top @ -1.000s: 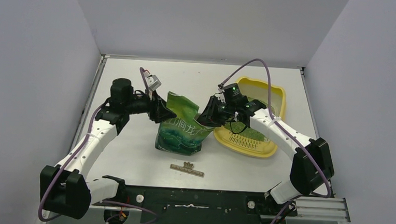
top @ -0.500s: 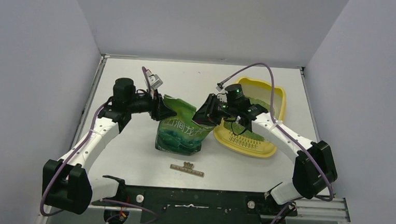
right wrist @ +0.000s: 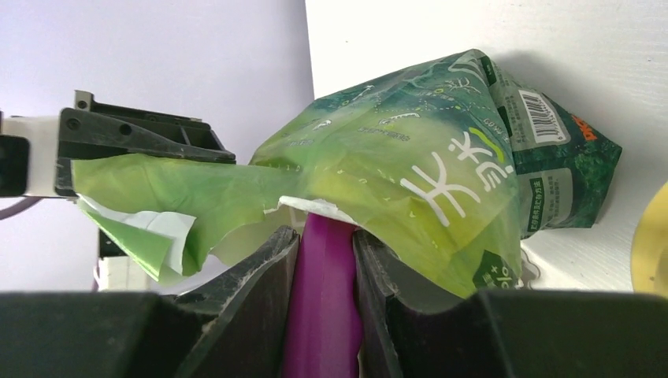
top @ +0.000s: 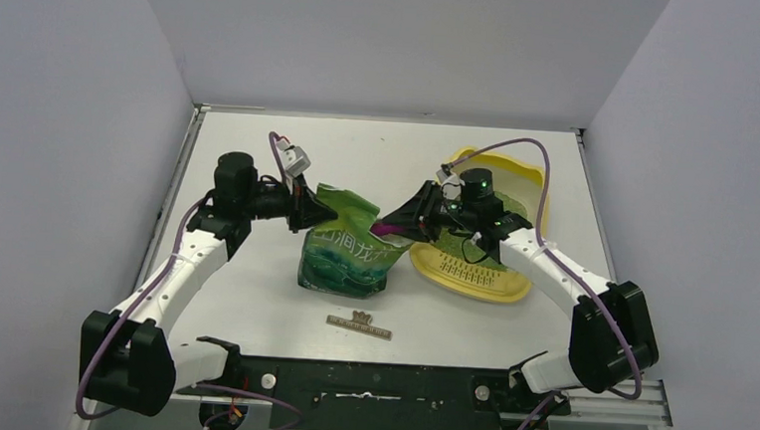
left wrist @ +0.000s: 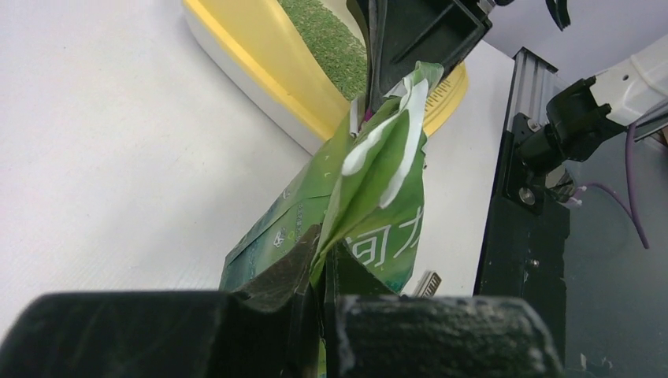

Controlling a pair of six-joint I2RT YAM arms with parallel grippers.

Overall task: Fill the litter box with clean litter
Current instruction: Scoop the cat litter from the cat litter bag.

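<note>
A pale yellow litter box [top: 497, 274] lies right of centre, with light-green clean litter [top: 451, 243] spread over its floor; both also show in the left wrist view, the litter box [left wrist: 260, 67] and the clean litter [left wrist: 323, 39]. A glossy green bag [top: 348, 258] stands just left of it. My left gripper [top: 309, 209] is shut on the bag's upper left edge [left wrist: 339, 213]. My right gripper [top: 404, 216] is shut on a magenta scoop handle [right wrist: 327, 291]. The scoop's head reaches under the bag's open flap [right wrist: 315, 206] and is hidden.
A small flat brown strip [top: 359, 322] lies on the table in front of the bag. The black mounting rail [top: 376, 384] runs along the near edge. Grey walls close in the table on three sides.
My left gripper's jaws have closed onto the bag's edge. My right wrist has shifted right and levelled out, and the magenta scoop now shows at the bag's mouth.
</note>
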